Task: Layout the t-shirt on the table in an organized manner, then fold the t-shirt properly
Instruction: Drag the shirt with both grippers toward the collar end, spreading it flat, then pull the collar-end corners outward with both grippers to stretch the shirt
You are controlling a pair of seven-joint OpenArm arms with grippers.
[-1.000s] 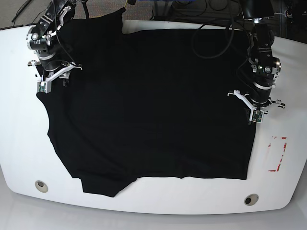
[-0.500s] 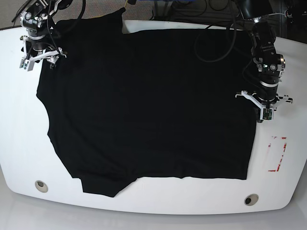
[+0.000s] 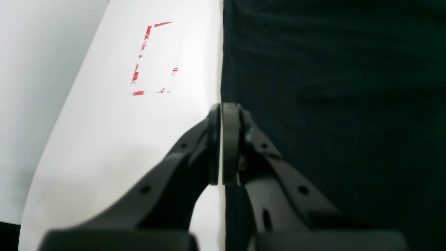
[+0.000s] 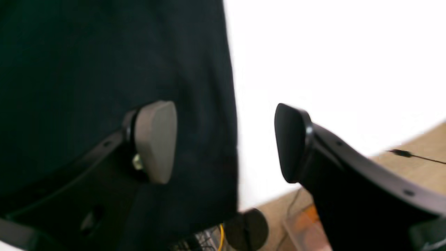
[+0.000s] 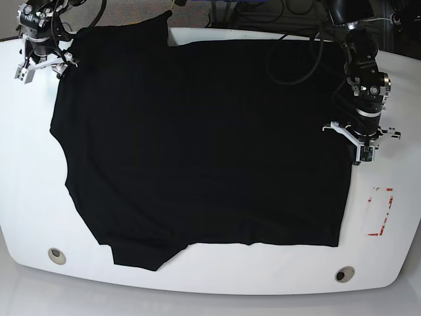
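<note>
White table [image 5: 217, 273] | t-shirt [image 5: 204, 138] spread | red outline mark [image 5: 380, 210] beside hem

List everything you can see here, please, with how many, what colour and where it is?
t-shirt: one, black, spread over most of the table, one corner hanging off the far edge.
table: one, glossy white, under everything.
round holes: two, grey-rimmed, near the front edge, one toward each corner.
red outline: one, a broken red rectangle, on bare table beside the shirt's side edge.
cables: several, black, trailing at the far edge by one arm.
left hand: one, black with grey pads, shut, right at the shirt's side edge near the red outline.
right hand: one, black with grey pads, open, straddling the shirt's edge at the far corner.
</note>
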